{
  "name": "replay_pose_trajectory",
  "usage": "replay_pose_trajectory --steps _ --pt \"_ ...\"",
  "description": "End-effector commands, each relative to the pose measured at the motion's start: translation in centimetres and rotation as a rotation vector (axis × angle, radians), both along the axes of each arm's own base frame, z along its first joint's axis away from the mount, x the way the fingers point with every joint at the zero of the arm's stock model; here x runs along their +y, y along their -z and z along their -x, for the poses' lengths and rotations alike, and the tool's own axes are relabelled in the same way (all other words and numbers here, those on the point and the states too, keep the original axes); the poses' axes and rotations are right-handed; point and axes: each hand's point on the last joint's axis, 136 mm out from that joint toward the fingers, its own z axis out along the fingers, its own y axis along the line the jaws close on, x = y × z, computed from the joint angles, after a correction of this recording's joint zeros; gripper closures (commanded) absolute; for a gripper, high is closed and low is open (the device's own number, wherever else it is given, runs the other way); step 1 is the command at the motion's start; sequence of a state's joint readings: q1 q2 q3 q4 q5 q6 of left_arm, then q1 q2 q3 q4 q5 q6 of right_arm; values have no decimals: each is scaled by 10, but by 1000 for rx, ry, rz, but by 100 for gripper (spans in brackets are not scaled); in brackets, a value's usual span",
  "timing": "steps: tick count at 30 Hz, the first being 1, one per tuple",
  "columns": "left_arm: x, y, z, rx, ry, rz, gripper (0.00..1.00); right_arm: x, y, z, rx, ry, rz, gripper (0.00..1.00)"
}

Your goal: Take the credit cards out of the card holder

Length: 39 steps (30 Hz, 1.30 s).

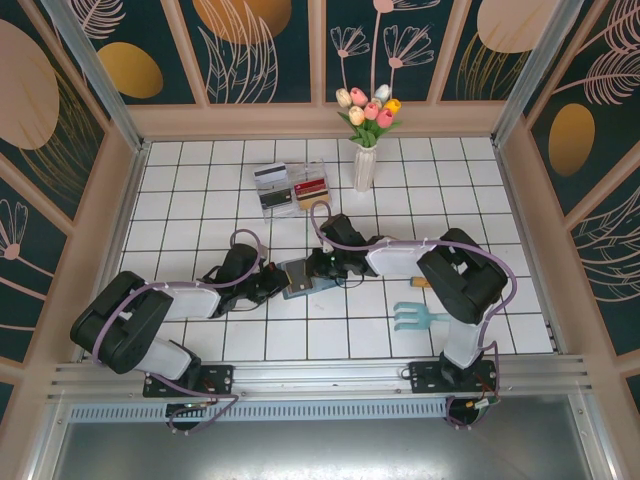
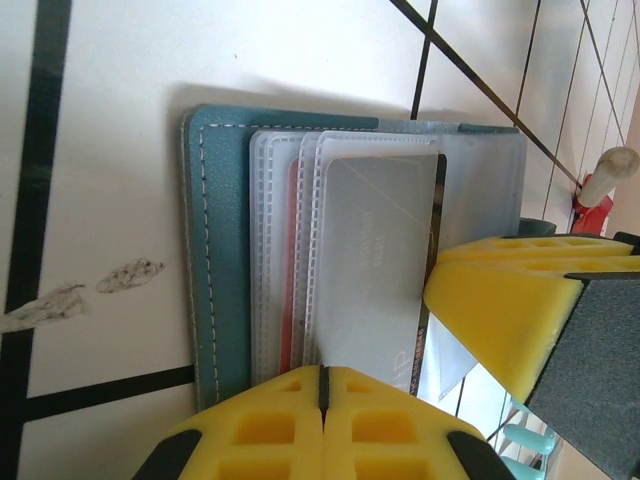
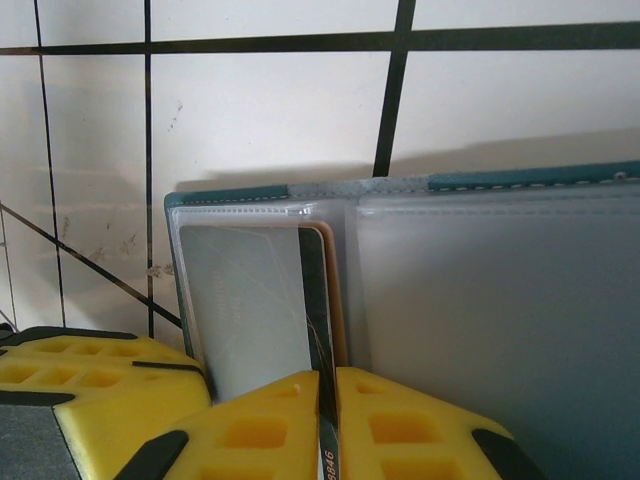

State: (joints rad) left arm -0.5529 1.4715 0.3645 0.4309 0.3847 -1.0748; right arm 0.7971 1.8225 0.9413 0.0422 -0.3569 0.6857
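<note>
The teal card holder (image 1: 297, 277) lies open on the tiles between both grippers. In the left wrist view the card holder (image 2: 215, 250) shows clear pockets with a grey card (image 2: 375, 260) and a red card edge (image 2: 292, 270). My left gripper (image 2: 323, 372) is shut, pinching the near edge of a clear pocket. My right gripper (image 3: 327, 375) is closing on the edge of a black credit card (image 3: 318, 300) that stands out of its pocket, beside a grey card (image 3: 250, 310) and a tan card (image 3: 341, 300).
A clear two-compartment tray (image 1: 290, 187) holding cards stands at the back, next to a white vase of tulips (image 1: 364, 165). A light-blue hand rake (image 1: 425, 317) lies inside the bend of the right arm. A small tan piece (image 1: 421, 283) lies near it.
</note>
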Motion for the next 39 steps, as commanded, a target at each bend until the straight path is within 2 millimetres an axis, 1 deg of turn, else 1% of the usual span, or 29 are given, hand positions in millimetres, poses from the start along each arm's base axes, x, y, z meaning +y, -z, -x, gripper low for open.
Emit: replay_pose_trajectory --steps 1,10,16,20,24,28,31,33,37,39 --pt "17 25 12 51 -12 -112 94 4 1 8 1 -45 -21 91" --pt "19 22 9 43 -15 -137 89 -10 -2 6 -30 -23 21 93" --pt "20 17 6 29 -15 -145 89 -15 -2 6 -34 -11 27 93" --pt "16 11 4 14 -2 -132 89 -15 -2 6 -33 -7 28 94" --pt "10 -1 1 -16 25 -109 89 -14 -5 4 -33 0 21 93" --pt "0 -23 -6 -84 56 -64 89 -10 -11 4 -36 -5 -4 93" --pt "-4 -30 -9 -107 52 -28 96 -8 -12 4 -32 -10 -15 93" --pt "-9 -28 -9 -100 64 -4 100 -7 -11 4 -28 -10 -17 93" --pt "-10 -15 -8 -60 62 -7 100 -6 -8 5 -19 -10 -17 93" --pt "-6 -8 -8 -40 50 -41 100 -6 -8 5 -18 -9 -15 93"
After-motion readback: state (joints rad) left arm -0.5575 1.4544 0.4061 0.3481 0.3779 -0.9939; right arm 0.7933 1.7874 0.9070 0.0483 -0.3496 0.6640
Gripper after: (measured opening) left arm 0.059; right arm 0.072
